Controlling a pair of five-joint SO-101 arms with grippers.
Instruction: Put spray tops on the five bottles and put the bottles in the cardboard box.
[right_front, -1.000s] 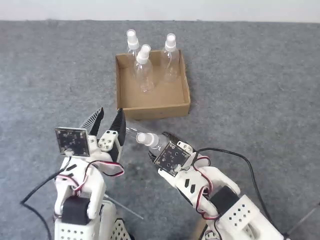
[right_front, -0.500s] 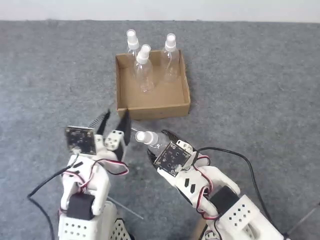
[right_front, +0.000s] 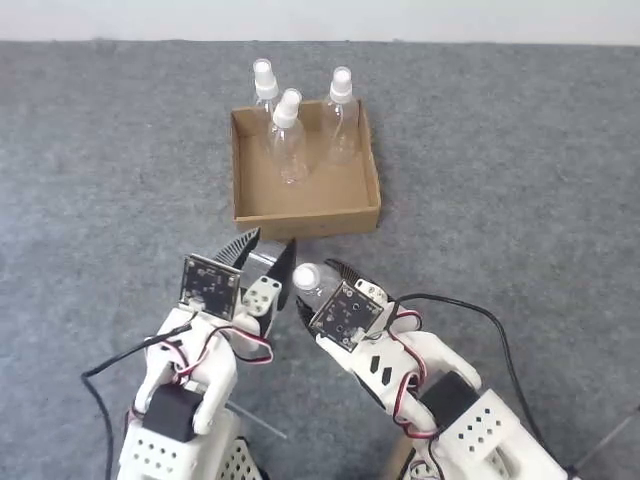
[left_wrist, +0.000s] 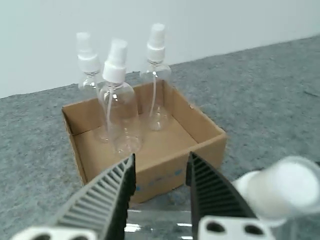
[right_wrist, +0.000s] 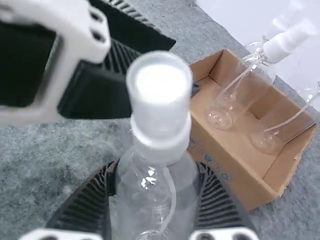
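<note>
1. The held bottle (right_front: 305, 279) is in the right gripper (right_front: 315, 288). The jaws clamp its clear body from both sides. It hangs over the grey surface (right_front: 500, 150), just short of the near wall of the box (right_front: 305, 220).
2. Its long axis is tilted, running from the right gripper up and toward the box. The white top (right_wrist: 159, 85) is at the leading end. The base is hidden under the gripper.
3. The left gripper (right_front: 273, 238) is just beside that top, its jaws parted a moderate way. The top lies outside them, next to one jaw. I cannot tell whether they touch.
4. Three bottles stand upright in the box, tops up. Two are toward the back wall (right_front: 267, 85) (right_front: 341, 115), and one is a little forward, near the left one (right_front: 288, 135).
5. Counted: five bottles, four with a white top in view, one box and two grippers.
</note>
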